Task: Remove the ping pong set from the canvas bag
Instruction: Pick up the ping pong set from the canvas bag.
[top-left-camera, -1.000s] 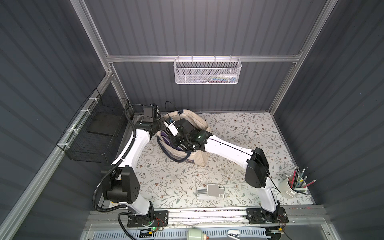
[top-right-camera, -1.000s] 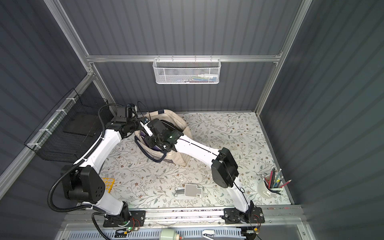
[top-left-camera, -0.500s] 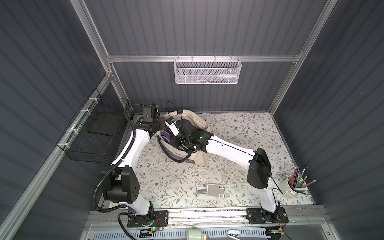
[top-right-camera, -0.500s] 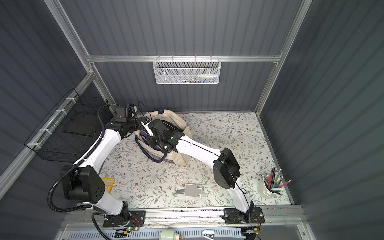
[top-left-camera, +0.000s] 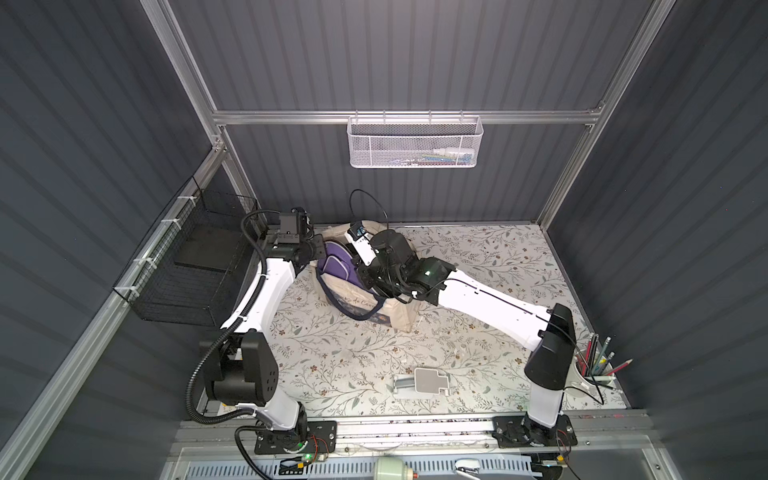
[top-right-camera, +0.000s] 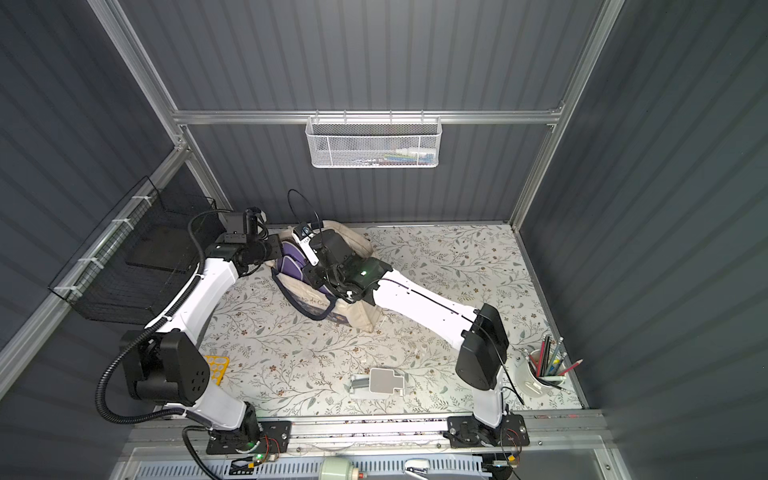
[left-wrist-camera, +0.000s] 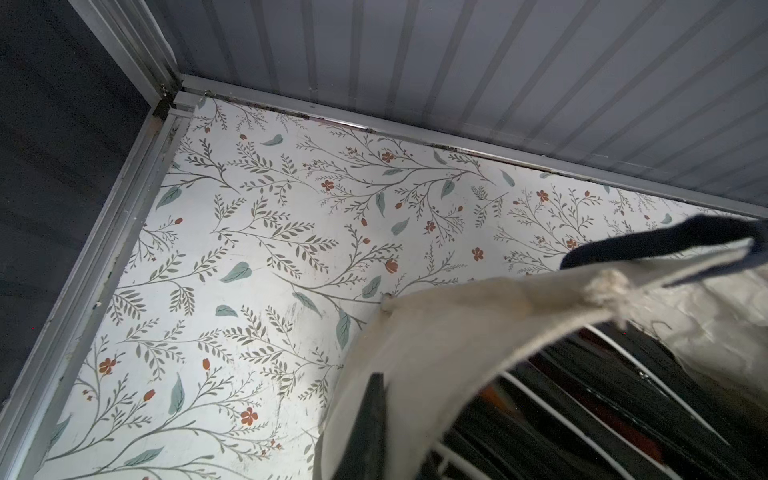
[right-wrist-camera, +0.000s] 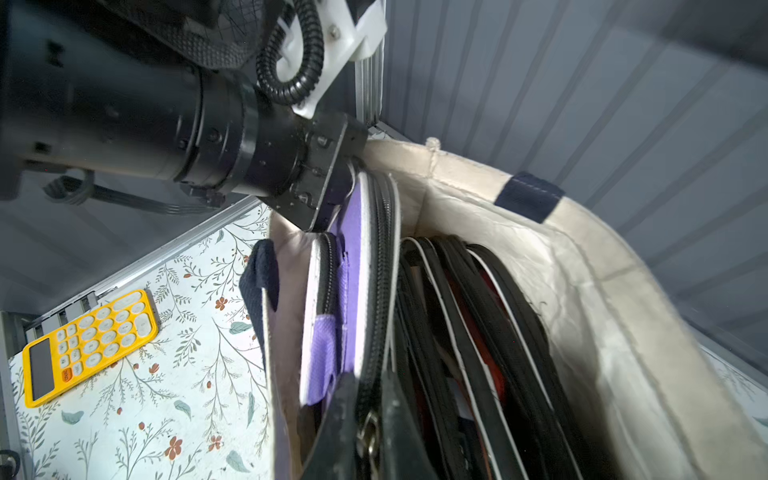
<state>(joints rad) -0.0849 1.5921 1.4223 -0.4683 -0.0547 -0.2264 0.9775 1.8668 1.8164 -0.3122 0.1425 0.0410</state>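
Tabletop: The white tabletop with flowers and leaves (top-left-camera: 478, 257) sat inside grey walls.
Bag: The big cream canvas bag with navy blue straps (top-left-camera: 397, 318) stood at the far left of the tabletop, close to the far wall. Its side with the navy print faced the near side. Its mouth pointed up. It showed in both top views (top-right-camera: 359, 318).
Strap: One navy blue strap (top-left-camera: 345, 311) hung in a loop on the near side of the bag.
Purple case: A purple zip case with a white edge and a black zip (right-wrist-camera: 353, 270) sat in the mouth of the bag, against one cream wall. In a top view it peeked out of the mouth (top-left-camera: 336, 266).
Black things: Flat black things with thin white lines and some red (right-wrist-camera: 478, 332) were packed in the bag just beside the purple case.
Left fingers: The left fingers (left-wrist-camera: 370, 424) were pressed together on the cream rim of the bag and held it up.
Right fingers: The right fingers (right-wrist-camera: 343, 419) were inside the mouth of the bag. They were pressed together on the black zip edge of the purple case.
Calculator: A yellow calculator with pale keys (right-wrist-camera: 89, 345) lay at the near left, well apart from the bag.
Cup: A white cup of pencils (top-left-camera: 590, 374) stood at the near right.
Baskets: A white mesh basket (top-left-camera: 413, 141) hung on the far wall. A black wire basket (top-left-camera: 195, 266) hung on the left wall.
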